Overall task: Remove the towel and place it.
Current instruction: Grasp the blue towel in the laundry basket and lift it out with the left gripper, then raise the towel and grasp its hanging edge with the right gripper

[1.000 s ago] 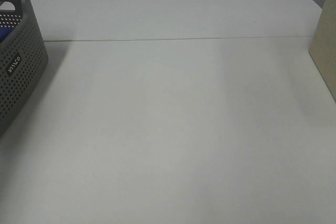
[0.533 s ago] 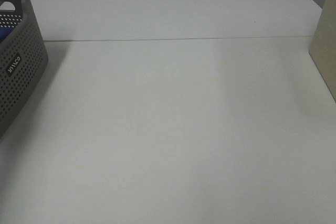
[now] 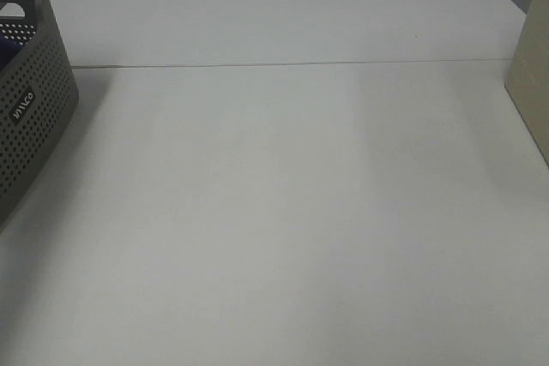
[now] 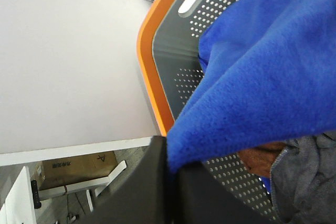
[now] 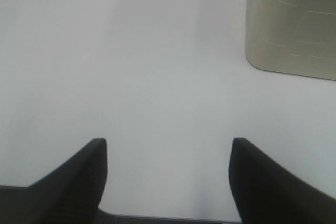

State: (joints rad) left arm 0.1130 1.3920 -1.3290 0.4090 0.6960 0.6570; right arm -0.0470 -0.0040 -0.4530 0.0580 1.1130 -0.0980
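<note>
- Table [image 3: 300,212]: white, fills the high view; likely place for the towel.
- Basket [image 3: 30,109]: grey, perforated, at the left edge of the high view.
- Towel [image 4: 262,66]: blue, in the basket, one fold drawn up.
- Left gripper [image 4: 170,163]: jaws pinched on the towel fold. Step judged: extraction. Next: lift clear of the rim.
- Right gripper [image 5: 168,142]: jaws wide, holding nothing, over the table.

- Dark grey perforated plastic basket [image 3: 34,117]: the reference item. It has a white logo tag [image 3: 21,106] on its outer wall and an orange rim band [image 4: 152,77].
- White flat table [image 3: 283,212]: beneath the basket. A thin straight seam [image 3: 292,63] runs across it from the basket's side.
- Crumpled grey cloth [image 4: 304,177]: inside the basket.
- Beige rounded-corner container [image 3: 530,83]: well apart from the basket, at the opposite table edge.
- Brown cardboard box [image 4: 73,169]: lower than the basket, on the floor.
</note>
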